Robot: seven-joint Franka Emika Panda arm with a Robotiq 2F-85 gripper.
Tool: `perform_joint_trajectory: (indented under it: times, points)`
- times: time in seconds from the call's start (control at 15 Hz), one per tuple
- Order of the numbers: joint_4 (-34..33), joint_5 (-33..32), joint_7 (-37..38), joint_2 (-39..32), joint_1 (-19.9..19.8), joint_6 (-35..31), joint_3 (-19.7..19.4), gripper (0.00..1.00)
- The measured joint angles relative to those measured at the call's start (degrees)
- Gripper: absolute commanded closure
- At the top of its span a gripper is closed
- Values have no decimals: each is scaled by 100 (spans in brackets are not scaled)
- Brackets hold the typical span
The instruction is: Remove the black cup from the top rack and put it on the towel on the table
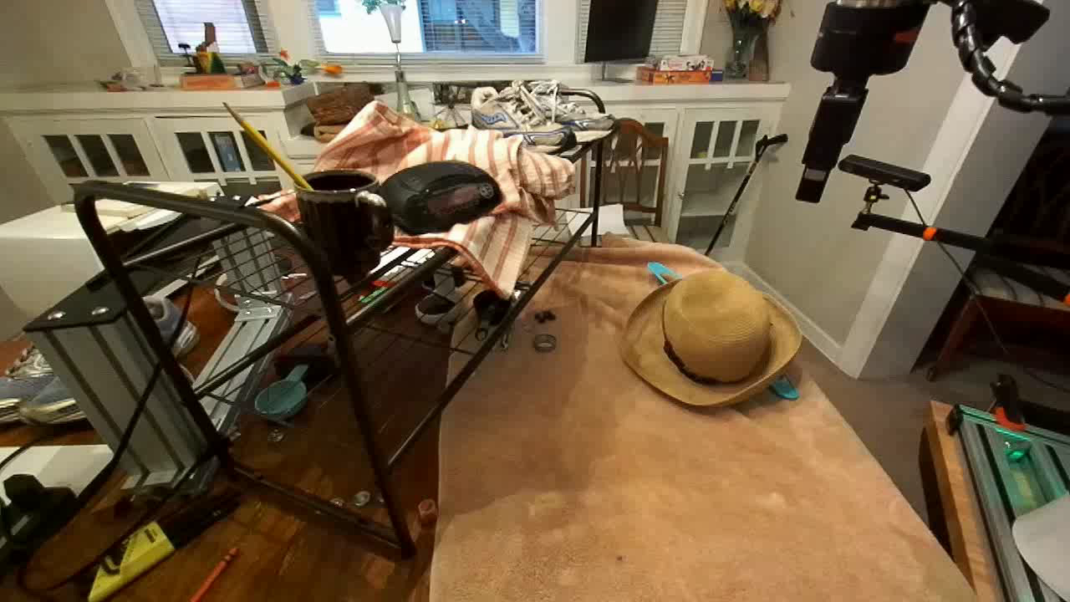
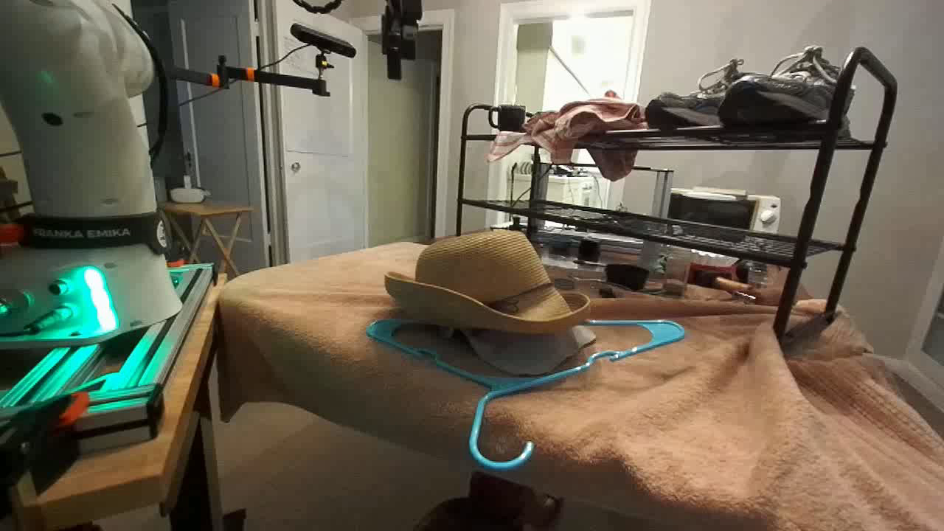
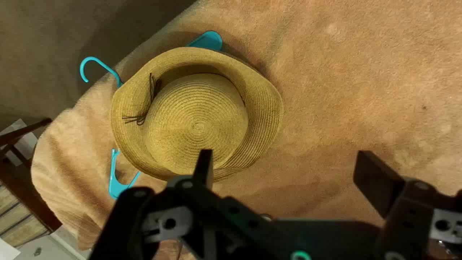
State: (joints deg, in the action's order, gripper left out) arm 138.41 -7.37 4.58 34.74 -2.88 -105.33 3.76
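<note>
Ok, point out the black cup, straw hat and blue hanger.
Black cup [image 1: 338,224], in an exterior view: its body.
Straw hat [image 3: 197,125], in the wrist view: top of its crown.
Blue hanger [image 2: 509,384], in an exterior view: base of its hook.

Bright window [image 1: 418,28] (wrist view dim)

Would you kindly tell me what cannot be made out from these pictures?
Cup, in both exterior views: inside bottom hidden by its wall.
Pencil, in an exterior view: lower end hidden by the cup.
Hanger, in the wrist view: middle hidden by the hat.
Arm, in both exterior views: cut off by the top edge.
</note>
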Motion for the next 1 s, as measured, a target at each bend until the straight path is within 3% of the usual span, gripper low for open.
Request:
perform_joint_trajectory:
  times: [0.67, 1.0]
  points:
    - [-11, 25, 68, -29, 56, -14, 17, 0]
    - [-175, 293, 983, -347, 334, -145, 537, 0]
